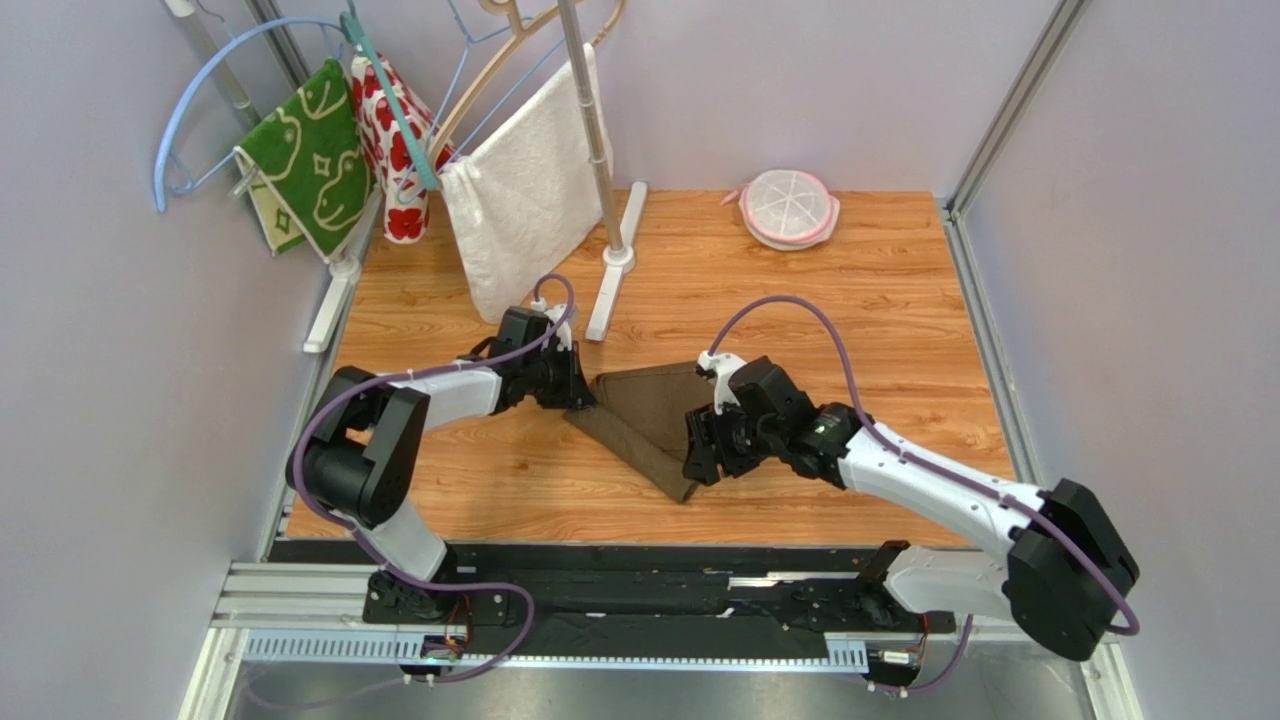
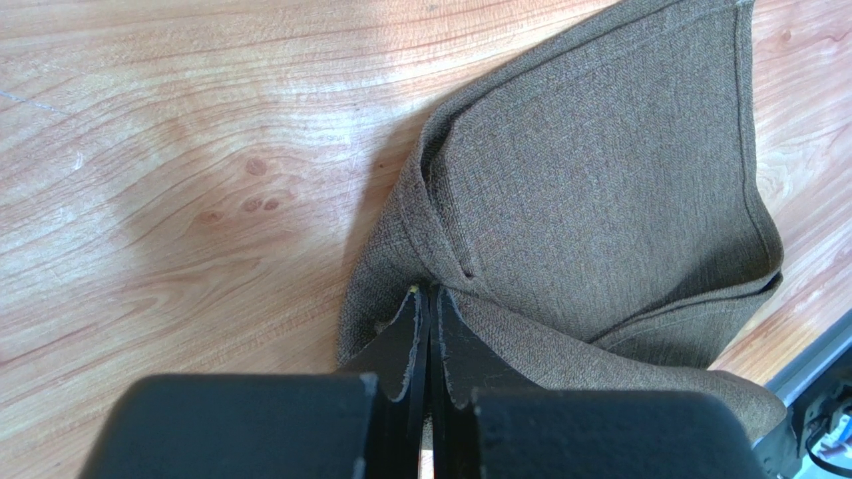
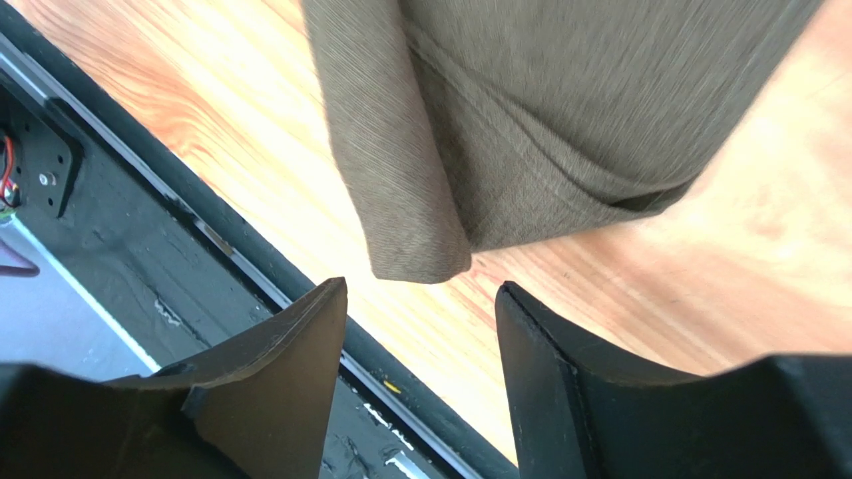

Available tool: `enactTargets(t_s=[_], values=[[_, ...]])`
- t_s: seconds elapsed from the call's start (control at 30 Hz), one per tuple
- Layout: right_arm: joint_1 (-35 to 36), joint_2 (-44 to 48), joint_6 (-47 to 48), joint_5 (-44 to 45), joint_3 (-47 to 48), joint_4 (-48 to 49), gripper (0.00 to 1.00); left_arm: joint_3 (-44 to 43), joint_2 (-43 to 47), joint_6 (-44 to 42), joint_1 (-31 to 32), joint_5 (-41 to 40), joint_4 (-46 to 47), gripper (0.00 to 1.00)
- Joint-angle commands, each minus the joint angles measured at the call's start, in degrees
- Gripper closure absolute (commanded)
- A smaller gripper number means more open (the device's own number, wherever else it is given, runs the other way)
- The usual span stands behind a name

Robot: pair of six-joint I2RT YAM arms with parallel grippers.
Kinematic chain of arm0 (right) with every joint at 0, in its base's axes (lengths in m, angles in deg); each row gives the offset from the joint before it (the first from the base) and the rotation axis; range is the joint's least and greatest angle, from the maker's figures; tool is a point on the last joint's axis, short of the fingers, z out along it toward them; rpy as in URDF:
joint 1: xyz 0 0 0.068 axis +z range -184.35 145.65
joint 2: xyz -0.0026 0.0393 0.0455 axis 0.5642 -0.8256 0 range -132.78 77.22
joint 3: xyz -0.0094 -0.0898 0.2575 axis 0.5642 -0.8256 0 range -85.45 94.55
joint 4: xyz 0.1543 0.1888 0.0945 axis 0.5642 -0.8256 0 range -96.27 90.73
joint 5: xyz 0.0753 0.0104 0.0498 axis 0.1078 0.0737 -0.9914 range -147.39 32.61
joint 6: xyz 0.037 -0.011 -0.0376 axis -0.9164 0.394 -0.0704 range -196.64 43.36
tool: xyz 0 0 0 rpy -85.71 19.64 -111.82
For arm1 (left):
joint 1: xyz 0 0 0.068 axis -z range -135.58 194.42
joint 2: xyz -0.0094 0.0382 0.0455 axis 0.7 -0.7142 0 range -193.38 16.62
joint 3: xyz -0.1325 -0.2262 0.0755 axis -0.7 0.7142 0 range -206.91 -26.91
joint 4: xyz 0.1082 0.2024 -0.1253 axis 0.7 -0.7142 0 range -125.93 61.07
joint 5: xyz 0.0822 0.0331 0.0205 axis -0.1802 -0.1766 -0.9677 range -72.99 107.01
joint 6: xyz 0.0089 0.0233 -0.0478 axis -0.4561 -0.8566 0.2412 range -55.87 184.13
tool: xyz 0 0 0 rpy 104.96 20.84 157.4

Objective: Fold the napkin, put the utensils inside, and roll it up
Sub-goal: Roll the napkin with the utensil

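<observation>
The dark brown napkin lies bunched and folded on the wooden table, between my two grippers. My left gripper is shut on a fold at the napkin's left edge; in the left wrist view its jaws are pressed together on the cloth. My right gripper is open at the napkin's near corner. In the right wrist view that corner hangs just ahead of the gap between the open fingers, untouched. The orange utensils are out of view.
A rack at the back left holds a green patterned cloth, a red-and-white cloth and a white towel. A pink-rimmed round dish sits at the back. The black rail runs along the near table edge.
</observation>
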Motion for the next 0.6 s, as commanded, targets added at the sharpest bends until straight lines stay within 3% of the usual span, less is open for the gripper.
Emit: enactTargets(t_s=[0.0, 0.13, 0.43, 0.57], values=[[3.56, 3.82, 4.01, 8.82, 2.92, -2.01, 0.39, -0.40, -2.38, -2.69, -0.05, -1.73, -3.81, 1.00], [5.68, 1.29, 4.72, 10.34, 2.66, 0.90, 0.39, -0.83, -2.99, -2.61, -0.05, -1.73, -4.07, 1.00], [5.68, -5.49, 4.80, 10.07, 0.82, 6.61, 0.51, -1.54, -4.05, -2.25, -0.05, -0.94, -4.34, 1.00], [5.68, -6.46, 3.32, 8.32, 0.03, 7.93, 0.73, -1.71, -4.22, -2.25, -0.05, -1.03, -4.51, 1.00]])
